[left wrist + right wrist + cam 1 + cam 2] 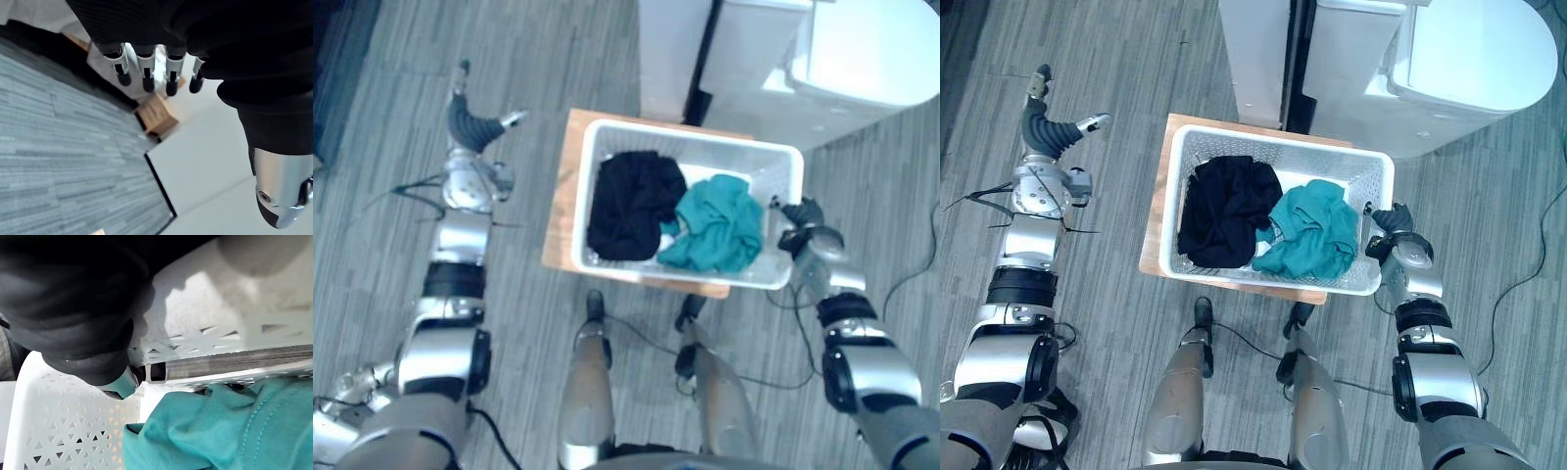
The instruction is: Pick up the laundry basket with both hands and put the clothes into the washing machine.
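A white laundry basket [690,135] stands on a small wooden table [558,201]. Inside lie a black garment [631,206] on the left and a teal garment [715,227] on the right. My right hand [1393,233] is at the basket's right rim. In the right wrist view its thumb [120,382] hooks over the rim against the lattice wall [63,431], close to the teal garment [220,431]; its fingers are hidden beneath the rim. My left hand [472,122] hangs well to the left of the basket over the floor, its fingers [146,73] straight and holding nothing.
The white washing machine [862,59] stands beyond the basket at the upper right, with a white cabinet [671,49] beside it and a dark gap between them. Grey plank flooring surrounds the table.
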Tool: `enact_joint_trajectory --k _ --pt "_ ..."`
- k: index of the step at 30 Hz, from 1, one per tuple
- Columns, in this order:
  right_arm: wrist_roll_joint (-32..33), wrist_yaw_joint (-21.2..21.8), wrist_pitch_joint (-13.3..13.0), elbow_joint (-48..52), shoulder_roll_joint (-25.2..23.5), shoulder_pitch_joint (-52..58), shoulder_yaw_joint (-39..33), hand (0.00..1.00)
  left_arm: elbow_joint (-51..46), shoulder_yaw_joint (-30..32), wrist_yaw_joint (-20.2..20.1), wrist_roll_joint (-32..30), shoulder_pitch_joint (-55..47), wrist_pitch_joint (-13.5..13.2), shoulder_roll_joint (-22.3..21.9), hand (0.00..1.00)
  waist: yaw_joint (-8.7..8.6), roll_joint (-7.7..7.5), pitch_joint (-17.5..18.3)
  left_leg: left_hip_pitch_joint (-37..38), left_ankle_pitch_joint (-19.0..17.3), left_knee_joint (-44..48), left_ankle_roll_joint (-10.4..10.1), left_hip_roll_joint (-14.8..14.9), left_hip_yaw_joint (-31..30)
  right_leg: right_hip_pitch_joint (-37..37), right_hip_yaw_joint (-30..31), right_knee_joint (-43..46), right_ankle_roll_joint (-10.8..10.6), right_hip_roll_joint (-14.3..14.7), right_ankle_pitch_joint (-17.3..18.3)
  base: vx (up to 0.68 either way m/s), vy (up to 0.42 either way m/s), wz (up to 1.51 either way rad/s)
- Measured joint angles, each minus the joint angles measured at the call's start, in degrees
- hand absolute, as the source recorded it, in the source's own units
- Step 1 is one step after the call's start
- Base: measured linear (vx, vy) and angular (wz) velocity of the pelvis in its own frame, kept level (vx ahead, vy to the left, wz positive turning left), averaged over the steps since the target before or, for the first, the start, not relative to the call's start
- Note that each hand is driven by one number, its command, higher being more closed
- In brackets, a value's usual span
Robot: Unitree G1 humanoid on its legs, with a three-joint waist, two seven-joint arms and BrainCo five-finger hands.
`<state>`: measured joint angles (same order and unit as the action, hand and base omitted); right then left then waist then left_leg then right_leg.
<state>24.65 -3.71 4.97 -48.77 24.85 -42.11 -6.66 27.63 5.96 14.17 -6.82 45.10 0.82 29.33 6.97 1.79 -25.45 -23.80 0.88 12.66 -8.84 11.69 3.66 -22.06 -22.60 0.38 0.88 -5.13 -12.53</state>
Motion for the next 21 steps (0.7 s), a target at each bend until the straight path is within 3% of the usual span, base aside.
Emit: enact_joint_trajectory --k 10,16,21 --pt "0.0 -0.4 0.0 -0.1 -0.1 -5.2 0.9 1.0 -5.6 1.7 -0.1 -0.8 -10.2 0.0 1.3 0.0 0.43 -0.33 0.2 0.1 0.1 0.2 0.2 -0.2 -0.8 0.6 -0.2 0.0 0.0 0.0 0.0 0.02 0.013 0.03" --pt "0.0 -1.3 0.2 0.3 -0.4 -5.2 1.0 1.0 -7.6 1.0 -0.6 -2.5 -14.2 0.2 -2.6 0.0 0.21 -0.68 0.2 0.1 0.1 0.2 0.2 -0.2 -0.8 0.6 -0.1 0.0 -0.1 0.0 0.0 0.0 0.0 0.0" --pt "-1.4 -1.6 0.9 1.7 -1.7 -5.2 1.0 1.0 -7.8 -1.3 -1.5 -4.6 -14.9 1.4 -4.6 0.0 0.07 -2.15 0.1 0.3 0.1 0.2 0.2 -0.1 -0.4 0.5 0.5 -0.1 -0.1 0.1 0.0 0.01 0.004 -0.04"
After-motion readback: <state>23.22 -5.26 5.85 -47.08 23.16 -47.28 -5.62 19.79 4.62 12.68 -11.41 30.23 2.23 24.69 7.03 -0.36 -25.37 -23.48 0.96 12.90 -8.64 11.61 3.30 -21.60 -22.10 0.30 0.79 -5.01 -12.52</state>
